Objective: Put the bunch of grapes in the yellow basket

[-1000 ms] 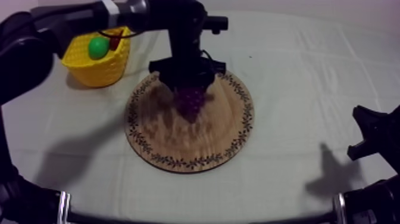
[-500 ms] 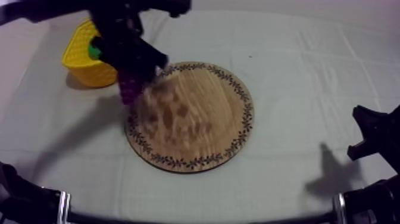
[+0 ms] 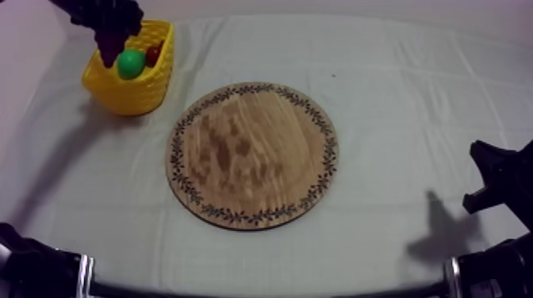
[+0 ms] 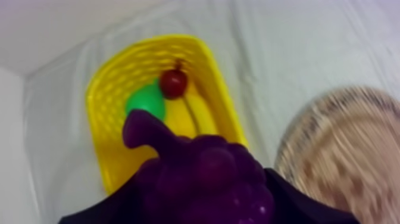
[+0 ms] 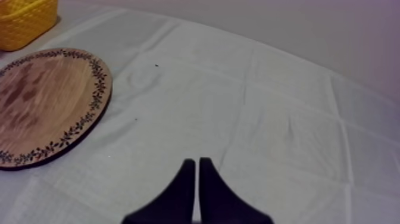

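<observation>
The purple bunch of grapes (image 4: 205,170) hangs between the dark fingers (image 4: 297,199) of my left gripper (image 3: 109,36), which is shut on it. In the left wrist view it is held in the air above the near rim of the yellow basket (image 4: 107,119). In the top view the gripper is over the left part of the basket (image 3: 139,93) at the table's far left. The round wooden board (image 3: 252,154) lies bare in the middle. My right gripper (image 5: 197,165) rests low at the right side (image 3: 496,181), fingers together on nothing.
In the basket lie a green pear (image 4: 146,102), a small red fruit (image 4: 173,83) and a banana (image 4: 199,116). The board's patterned rim (image 4: 291,140) is just right of the basket. Grey-white cloth (image 5: 238,101) stretches between the board and my right gripper.
My left arm has lifted the grapes off the board and carried them left and back, from the board's centre past its left rim to over the basket. The right arm has not moved.
</observation>
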Robot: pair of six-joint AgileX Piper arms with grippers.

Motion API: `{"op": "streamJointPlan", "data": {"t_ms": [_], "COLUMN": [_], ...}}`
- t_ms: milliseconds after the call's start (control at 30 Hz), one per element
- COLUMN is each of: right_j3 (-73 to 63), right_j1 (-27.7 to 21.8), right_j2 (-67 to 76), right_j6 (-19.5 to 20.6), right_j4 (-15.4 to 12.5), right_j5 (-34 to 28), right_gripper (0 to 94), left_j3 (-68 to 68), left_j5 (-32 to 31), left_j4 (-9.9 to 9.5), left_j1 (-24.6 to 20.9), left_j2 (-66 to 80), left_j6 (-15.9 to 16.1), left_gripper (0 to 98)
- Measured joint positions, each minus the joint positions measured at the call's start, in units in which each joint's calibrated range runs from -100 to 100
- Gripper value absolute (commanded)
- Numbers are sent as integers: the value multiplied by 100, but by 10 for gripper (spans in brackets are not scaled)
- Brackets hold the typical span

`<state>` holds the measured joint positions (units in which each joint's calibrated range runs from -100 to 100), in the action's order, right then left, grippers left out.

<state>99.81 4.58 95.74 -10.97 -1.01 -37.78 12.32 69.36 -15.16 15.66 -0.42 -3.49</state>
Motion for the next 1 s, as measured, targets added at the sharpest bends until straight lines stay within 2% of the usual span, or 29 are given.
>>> {"op": "streamJointPlan", "data": {"t_ms": [267, 467, 867, 933, 1000], "right_j3": [0, 0, 0, 0, 0], "right_j1": [0, 0, 0, 0, 0], "right_j2": [0, 0, 0, 0, 0], "right_j6": [0, 0, 0, 0, 0], "right_j4": [0, 0, 0, 0, 0], "right_j5": [0, 0, 0, 0, 0], "right_gripper": [4, 4, 4, 4, 4], "left_j3": [-1170, -1630, -1996, -2010, -2002], "left_j5": [-492, -587, -303, -325, -386], "left_j4": [-370, -517, -506, -491, -461], "left_j1": [-396, -500, -491, -495, -518], "left_j2": [-1198, -2135, -3244, -3238, -3181], "left_j6": [-478, -625, -705, -679, -668], "left_gripper": [442, 408, 384, 417, 525]}}
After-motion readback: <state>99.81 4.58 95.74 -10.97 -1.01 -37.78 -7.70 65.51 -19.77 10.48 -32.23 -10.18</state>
